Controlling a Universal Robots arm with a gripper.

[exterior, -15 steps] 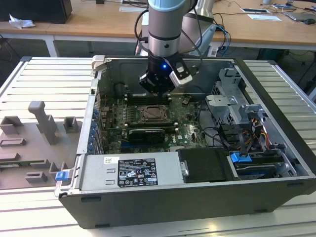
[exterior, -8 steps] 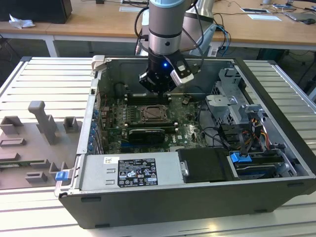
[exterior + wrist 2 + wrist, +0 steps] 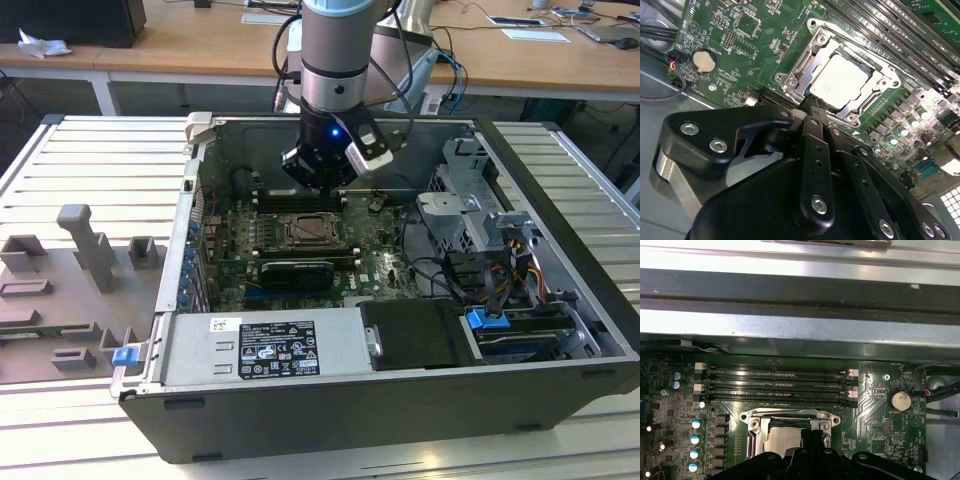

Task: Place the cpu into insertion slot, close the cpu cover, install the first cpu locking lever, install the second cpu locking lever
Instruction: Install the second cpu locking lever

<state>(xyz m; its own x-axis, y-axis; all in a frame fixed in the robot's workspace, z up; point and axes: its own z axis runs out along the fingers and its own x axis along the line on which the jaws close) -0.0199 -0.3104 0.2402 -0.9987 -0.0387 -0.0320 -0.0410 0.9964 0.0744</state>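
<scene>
gripper (image 3: 812,107) fingers pressed together above cpu cover (image 3: 805,60) | cpu (image 3: 842,80) seated, frame centre-right | memory slots (image 3: 775,385) beside | coin cell (image 3: 704,60) upper left

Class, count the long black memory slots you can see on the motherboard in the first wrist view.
4, lying parallel as one stack between the case wall and the insertion slot: first, second, third, fourth. Others elsewhere on the board may be hidden by the hand.

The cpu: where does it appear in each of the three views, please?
Exterior view: the cpu lies mid-board, below the gripper.
Second wrist view: cpu inside the cpu cover.
First wrist view: cpu beneath the memory slots.
Shared landmark: the round coin battery.
</scene>
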